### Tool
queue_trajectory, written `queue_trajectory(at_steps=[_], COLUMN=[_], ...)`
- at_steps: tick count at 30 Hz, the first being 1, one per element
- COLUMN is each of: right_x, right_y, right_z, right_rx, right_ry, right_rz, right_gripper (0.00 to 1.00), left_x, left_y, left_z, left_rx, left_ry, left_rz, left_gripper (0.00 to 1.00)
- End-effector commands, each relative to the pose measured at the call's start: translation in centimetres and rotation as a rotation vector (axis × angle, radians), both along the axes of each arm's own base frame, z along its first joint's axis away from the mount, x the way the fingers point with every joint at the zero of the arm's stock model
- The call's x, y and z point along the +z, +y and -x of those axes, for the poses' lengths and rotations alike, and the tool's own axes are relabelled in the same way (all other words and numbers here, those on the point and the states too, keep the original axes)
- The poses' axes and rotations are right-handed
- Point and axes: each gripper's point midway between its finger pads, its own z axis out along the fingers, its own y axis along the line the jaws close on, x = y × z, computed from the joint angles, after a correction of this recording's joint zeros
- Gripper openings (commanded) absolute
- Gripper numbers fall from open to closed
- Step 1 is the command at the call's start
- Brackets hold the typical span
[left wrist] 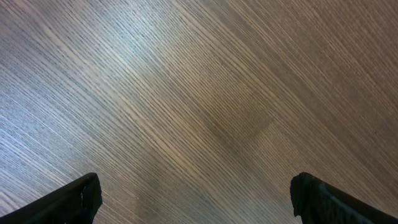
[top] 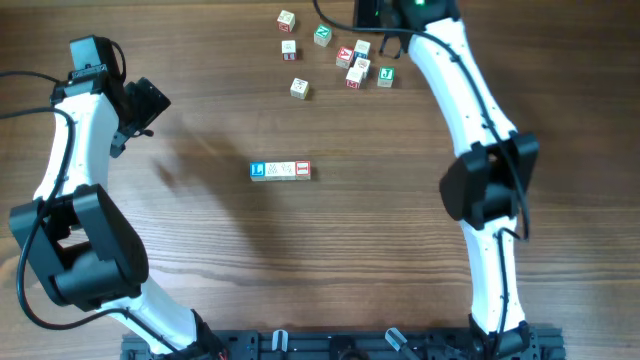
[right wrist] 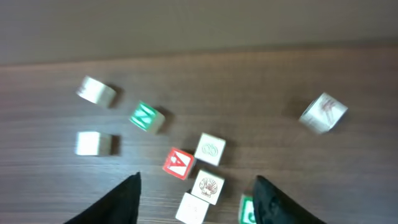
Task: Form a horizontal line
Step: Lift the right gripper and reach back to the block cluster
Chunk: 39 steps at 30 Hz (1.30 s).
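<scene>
The horizontal line [top: 280, 171] lies mid-table: a short row of small cubes edge to edge, with a blue "L" face at the left end, pale faces in the middle and a red face at the right end. My left gripper [top: 150, 105] hovers far to the row's upper left. In the left wrist view this gripper [left wrist: 196, 202] is open over bare wood. My right gripper [right wrist: 198, 199] is open above the loose cubes at the back, with nothing between its fingers [right wrist: 121, 199]. In the overhead view it is mostly cut off by the top edge.
Several loose cubes are scattered at the back: a red "A" cube [right wrist: 179, 163], a shell cube [right wrist: 208, 185], a green cube [right wrist: 147, 116] and pale ones [right wrist: 90, 143]. Overhead, this cluster [top: 354, 62] sits near the right arm [top: 470, 110], with a stray cube [top: 299, 88] nearer the row.
</scene>
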Motion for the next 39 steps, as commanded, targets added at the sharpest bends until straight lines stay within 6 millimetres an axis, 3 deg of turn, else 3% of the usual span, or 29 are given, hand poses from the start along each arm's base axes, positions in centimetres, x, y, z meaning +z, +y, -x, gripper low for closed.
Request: queue_trajectory(at_steps=[1, 2, 4, 10, 14, 22, 27, 30, 35, 39], right_x=[-5.1, -7.1, -9.1, -13.1, -13.9, -13.4, -14.1, -13.9, -13.7, -13.2], right_y=[-0.3, -0.3, -0.2, -0.6, -0.2, -0.1, 2.5, 5.2, 7.3, 8.9], right_z=[-0.2, -0.3, -0.8, 0.5, 2.2, 1.2, 4.0, 5.9, 6.7, 5.9], right_rx=[-0.022, -0.020, -0.017, -0.046, -0.038, -0.065, 0.023, 0.095, 0.082, 0.120], right_ry=[0.080, 0.102, 0.110, 0.211, 0.288, 0.250, 0.377, 0.456, 0.476, 0.416], right_rz=[0.024, 0.035, 0.041, 0.055, 0.031, 0.005, -0.106, -0.216, -0.258, -0.269], right_gripper=[0.68, 0.68, 0.68, 0.65, 0.65, 0.64, 0.68, 0.68, 0.68, 0.70], left_x=[0.8, 0.8, 0.8, 0.8, 0.8, 0.8, 0.8, 0.8, 0.8, 0.8], left_y=[0.0, 0.0, 0.0, 0.0, 0.0, 0.0, 0.0, 0.0, 0.0, 0.0], left_z=[-0.3, -0.3, -0.3, -0.3, -0.3, -0.3, -0.3, -0.3, -0.3, -0.3], left_rx=[0.001, 0.001, 0.001, 0.001, 0.001, 0.001, 0.001, 0.001, 0.001, 0.001], left_ry=[-0.022, -0.022, -0.022, -0.022, -0.022, -0.022, -0.022, -0.022, -0.022, -0.022], left_rz=[-0.004, -0.004, -0.004, -0.004, -0.004, -0.004, -0.004, -0.004, -0.004, -0.004], left_gripper=[1.00, 1.00, 1.00, 1.00, 1.00, 1.00, 1.00, 1.00, 1.00, 1.00])
